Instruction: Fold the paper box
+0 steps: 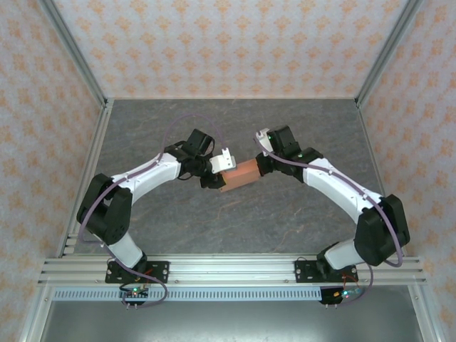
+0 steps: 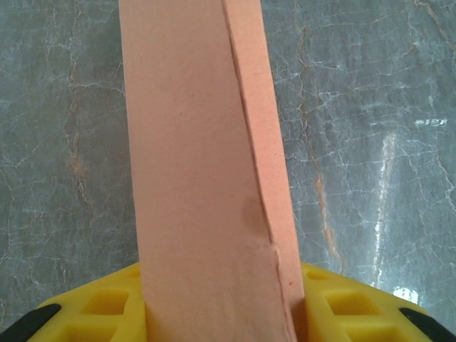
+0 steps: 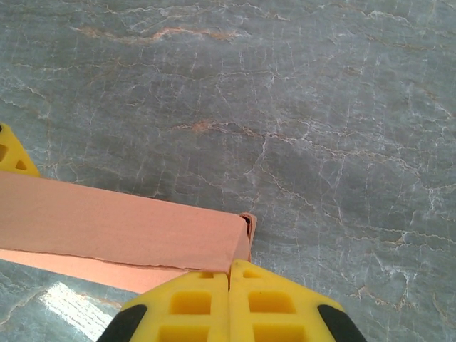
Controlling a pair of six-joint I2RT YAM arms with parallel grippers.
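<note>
Now: the paper box (image 1: 241, 175) hangs between my two grippers at the centre of the top view, above the grey table (image 1: 285, 235).
It looks like an opened-out sleeve, so I judge I'm at shutting its end; next, I reckon, the end by my right gripper (image 3: 229, 285) needs tucking while the other end is held steady. My left gripper (image 2: 222, 317) is part spread, clamped across the box at the bottom of its wrist view. My right fingers are pressed together, tips at the box's corner; whether they nip a flap I cannot tell.
</note>
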